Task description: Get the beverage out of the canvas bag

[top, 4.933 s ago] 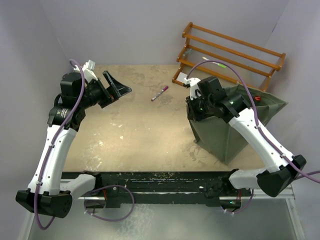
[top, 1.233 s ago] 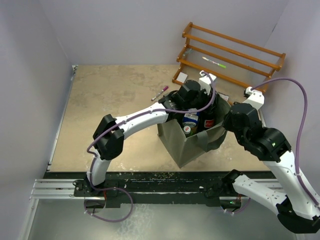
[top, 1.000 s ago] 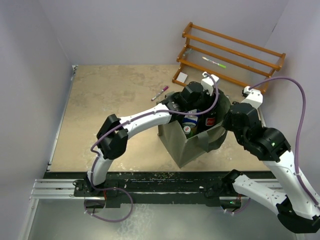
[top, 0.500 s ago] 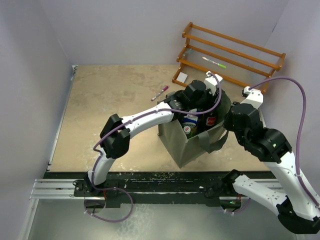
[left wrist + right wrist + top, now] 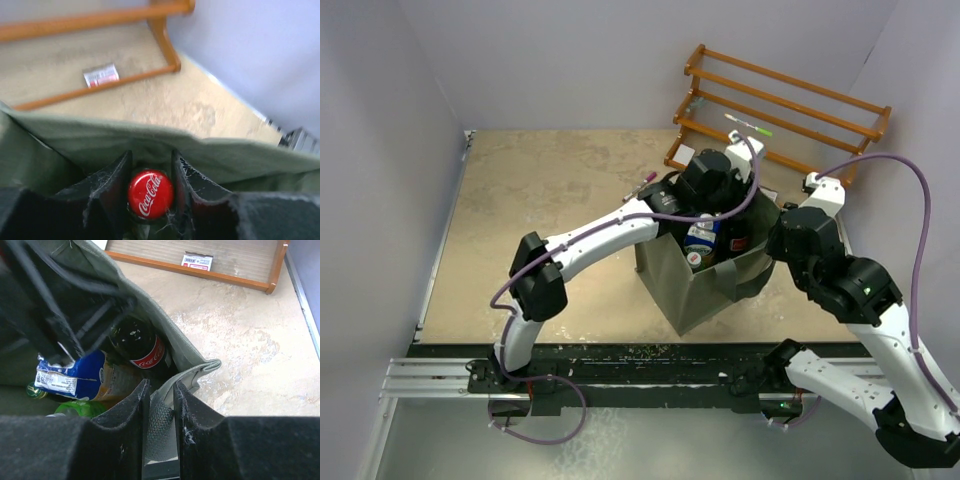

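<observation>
The grey-green canvas bag [image 5: 685,290] stands open right of the table's middle. Inside it is the beverage, a dark Coca-Cola bottle [image 5: 142,347] with a red cap [image 5: 150,194]. My left arm reaches down into the bag from the left. The left gripper [image 5: 151,156] has its black fingers [image 5: 112,182] pressed against both sides of the cap. My right gripper [image 5: 161,385] holds the bag's strap handle [image 5: 192,372] at the bag's right rim [image 5: 760,262]. The bottle's lower body is hidden inside the bag.
A blue-labelled bottle [image 5: 75,375] and a green bottle [image 5: 75,409] also lie in the bag. A wooden rack [image 5: 780,110] stands behind it with a pen [image 5: 748,124] on a rail and a white card [image 5: 101,75] beneath. A pink marker [image 5: 642,183] lies left of the bag.
The left gripper's jaws have closed in on the bottle cap inside the bag, and the left elbow has swung slightly left. The right gripper still holds the strap.
</observation>
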You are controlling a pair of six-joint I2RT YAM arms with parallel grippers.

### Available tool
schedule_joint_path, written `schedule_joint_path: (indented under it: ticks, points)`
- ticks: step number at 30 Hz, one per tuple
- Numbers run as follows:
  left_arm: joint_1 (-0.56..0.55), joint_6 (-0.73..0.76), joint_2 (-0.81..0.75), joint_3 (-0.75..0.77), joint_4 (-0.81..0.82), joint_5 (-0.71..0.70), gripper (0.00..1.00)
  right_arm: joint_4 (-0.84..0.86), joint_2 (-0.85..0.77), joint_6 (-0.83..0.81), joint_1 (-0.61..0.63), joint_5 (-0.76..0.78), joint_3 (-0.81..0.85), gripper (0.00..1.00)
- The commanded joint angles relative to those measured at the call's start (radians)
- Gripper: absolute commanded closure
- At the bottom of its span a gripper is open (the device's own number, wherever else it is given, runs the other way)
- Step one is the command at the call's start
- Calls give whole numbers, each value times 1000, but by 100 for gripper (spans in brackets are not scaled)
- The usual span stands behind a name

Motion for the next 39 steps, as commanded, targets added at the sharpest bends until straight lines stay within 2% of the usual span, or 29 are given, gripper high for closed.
schedule_joint_path:
  ticks: [1, 8, 12, 21, 30, 39]
  points:
    - [11, -52, -165, 184, 139, -88, 100, 61, 2, -26, -4, 39, 3, 72]
    - [32, -169, -143, 400, 1, -145, 100, 68, 7, -35, -4, 36, 1, 72]
    - [53, -204, -146, 420, -15, -110, 100, 67, 7, -36, -4, 39, 4, 72]
    - [102, -241, -146, 544, -106, -164, 100, 69, 0, -42, -4, 41, 1, 72]
    - [107, -249, -155, 563, -140, -179, 100, 70, -5, -39, -5, 40, -7, 72]
    - [107, -208, -160, 557, -58, -152, 100, 74, -4, -50, -5, 35, -11, 72]
